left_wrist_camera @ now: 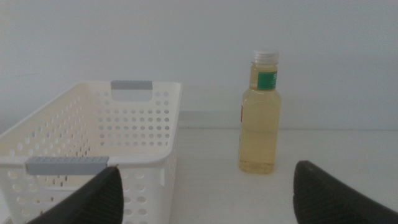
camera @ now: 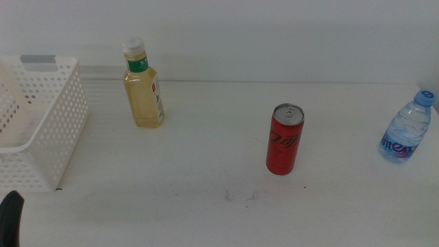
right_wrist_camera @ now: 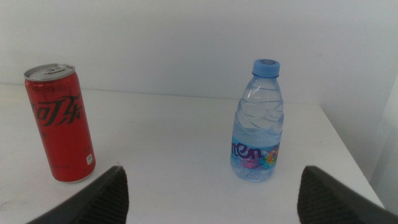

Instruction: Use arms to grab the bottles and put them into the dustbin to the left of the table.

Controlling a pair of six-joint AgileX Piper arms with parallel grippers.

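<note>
Three drinks stand upright on the white table: a yellow-liquid bottle with a white cap at the back left, a slim red can near the middle, and a small blue-capped water bottle at the far right. The white perforated dustbin sits at the left edge. My left gripper is open, facing the dustbin and the yellow bottle, well short of both. My right gripper is open too, with the red can and water bottle ahead, touching neither.
A plain white wall runs behind the table. In the middle view only a dark tip of the left arm shows at the bottom left corner; the right arm is out of that view. Faint scuff marks lie in front of the can.
</note>
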